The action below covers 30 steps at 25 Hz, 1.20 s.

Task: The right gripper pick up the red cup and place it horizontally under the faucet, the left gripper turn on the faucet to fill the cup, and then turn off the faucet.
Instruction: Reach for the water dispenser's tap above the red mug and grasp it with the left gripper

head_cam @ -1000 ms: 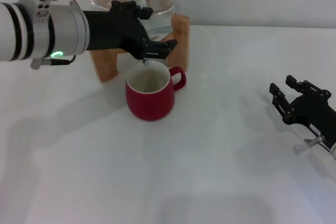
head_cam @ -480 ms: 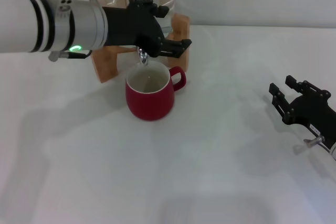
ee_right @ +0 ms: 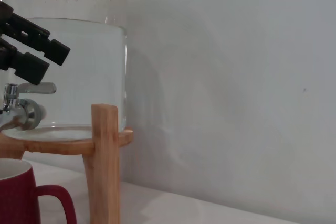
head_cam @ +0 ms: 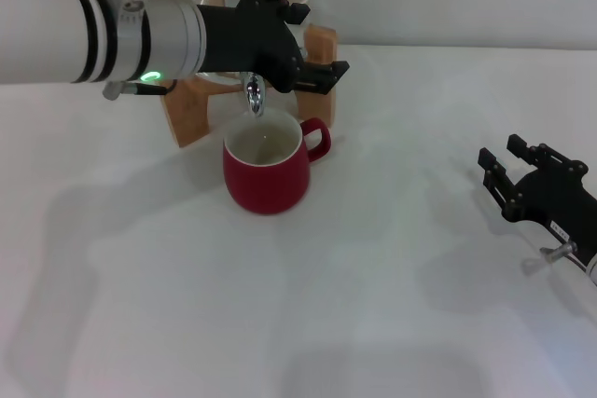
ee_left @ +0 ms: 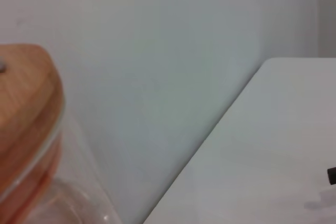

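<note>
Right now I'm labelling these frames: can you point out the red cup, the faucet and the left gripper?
red cup (head_cam: pixel 266 184), head view, front of its body.
faucet (ee_right: pixel 21 111), right wrist view, chrome tap body.
left gripper (head_cam: pixel 312 72), head view, between its fingertips.

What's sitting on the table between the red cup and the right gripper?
Nothing. In the head view, the table is bare from the red cup under the faucet across to the parked right gripper.
</note>
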Tool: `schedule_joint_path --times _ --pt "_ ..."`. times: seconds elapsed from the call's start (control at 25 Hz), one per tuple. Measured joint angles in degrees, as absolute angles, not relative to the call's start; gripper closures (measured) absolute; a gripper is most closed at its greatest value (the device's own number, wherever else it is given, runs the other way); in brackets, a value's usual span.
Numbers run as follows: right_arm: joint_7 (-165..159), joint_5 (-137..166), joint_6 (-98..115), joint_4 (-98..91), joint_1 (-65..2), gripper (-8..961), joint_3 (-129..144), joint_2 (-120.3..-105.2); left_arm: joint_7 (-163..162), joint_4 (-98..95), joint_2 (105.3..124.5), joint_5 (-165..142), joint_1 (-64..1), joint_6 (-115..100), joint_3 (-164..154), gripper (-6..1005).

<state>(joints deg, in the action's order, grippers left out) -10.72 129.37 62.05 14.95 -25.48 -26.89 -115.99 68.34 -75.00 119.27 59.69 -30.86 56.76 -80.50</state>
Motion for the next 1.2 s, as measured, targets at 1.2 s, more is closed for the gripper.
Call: schedule_joint_path --times 1.2 --pt "-10.7 129.4 62.0 14.9 -25.4 559 -26.9 -115.93 68.7 -71.5 119.27 60.4 -31.4 56.4 -81.4 124"
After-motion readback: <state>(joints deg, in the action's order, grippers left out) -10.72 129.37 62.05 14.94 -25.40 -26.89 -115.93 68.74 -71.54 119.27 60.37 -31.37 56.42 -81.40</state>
